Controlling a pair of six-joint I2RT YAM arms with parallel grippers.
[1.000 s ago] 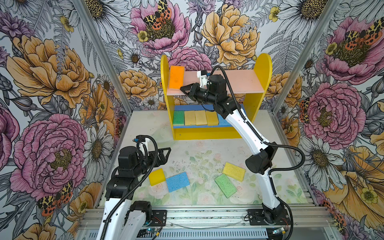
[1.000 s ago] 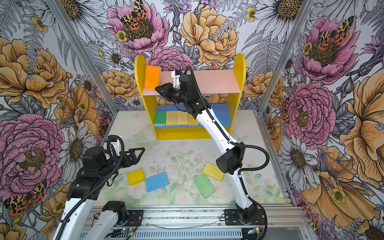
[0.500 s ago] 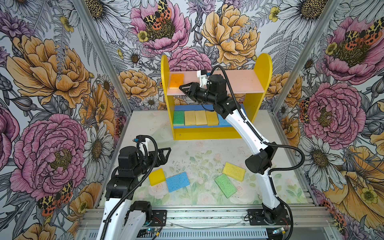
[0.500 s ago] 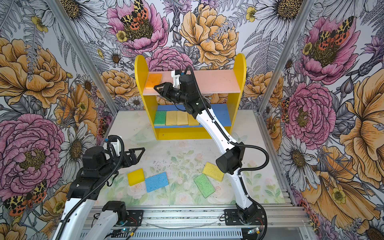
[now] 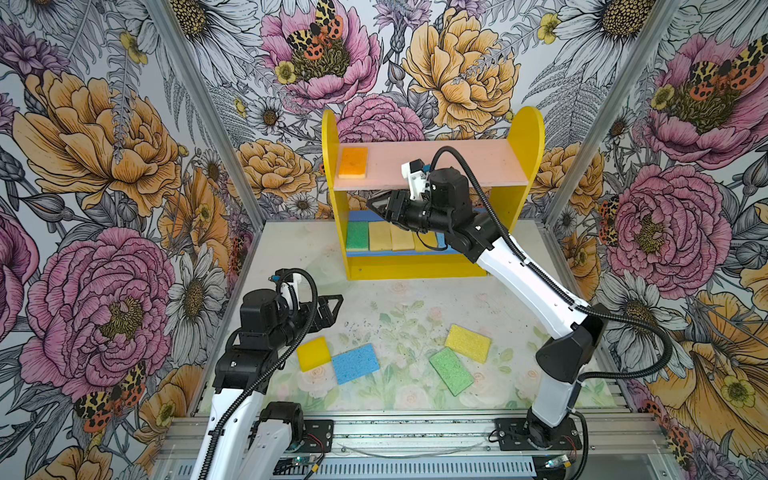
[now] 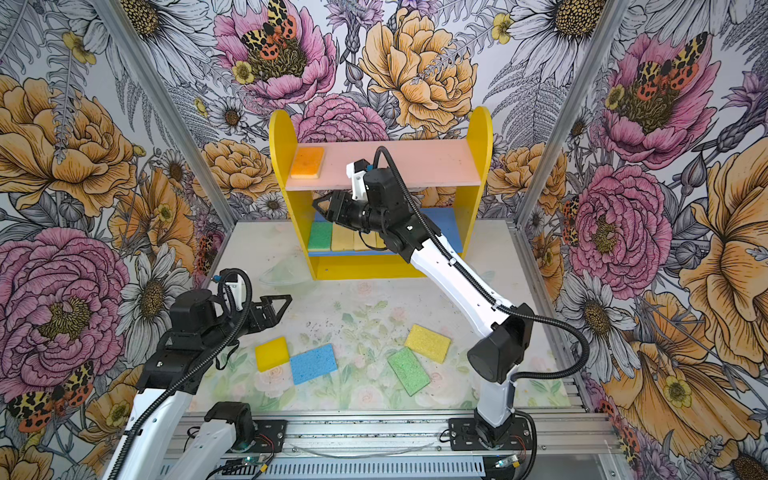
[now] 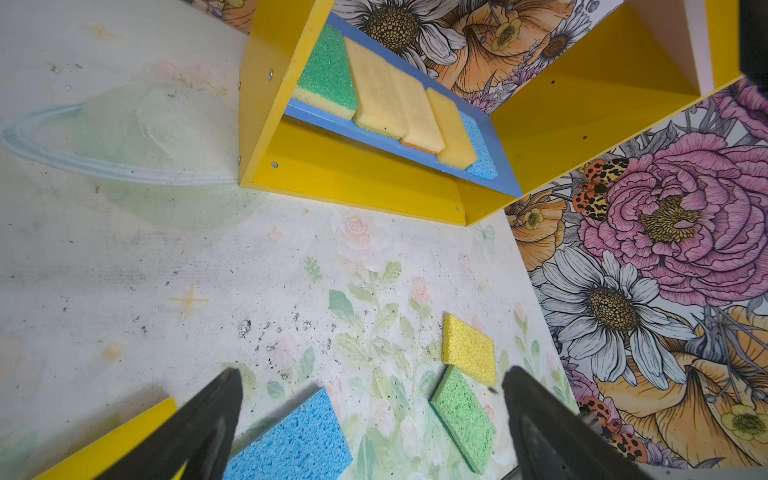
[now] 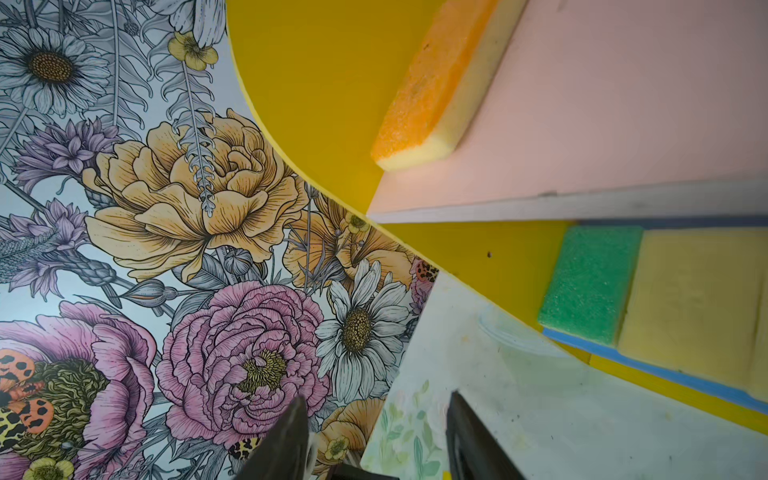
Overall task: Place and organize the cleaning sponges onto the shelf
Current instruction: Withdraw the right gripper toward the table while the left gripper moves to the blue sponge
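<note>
Both top views show four cleaning sponges (image 5: 467, 343), likely light and squashy, near the tabletop's (image 5: 395, 299) front edge; the left wrist view shows the left gripper (image 7: 372, 372) wide and empty; the right wrist view shows the right gripper (image 8: 378, 397) parted, empty, by the shelf (image 8: 316, 83); pinch across short sides.

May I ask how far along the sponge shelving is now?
Done: an orange sponge lies on the pink top board of the shelf, and a row of five sponges sits on its blue lower board. In hand: nothing; the right gripper is by the shelf, jaws parted and empty, and the left gripper is open above the table. Left there: the bright yellow sponge, blue sponge, green sponge and textured yellow sponge.
</note>
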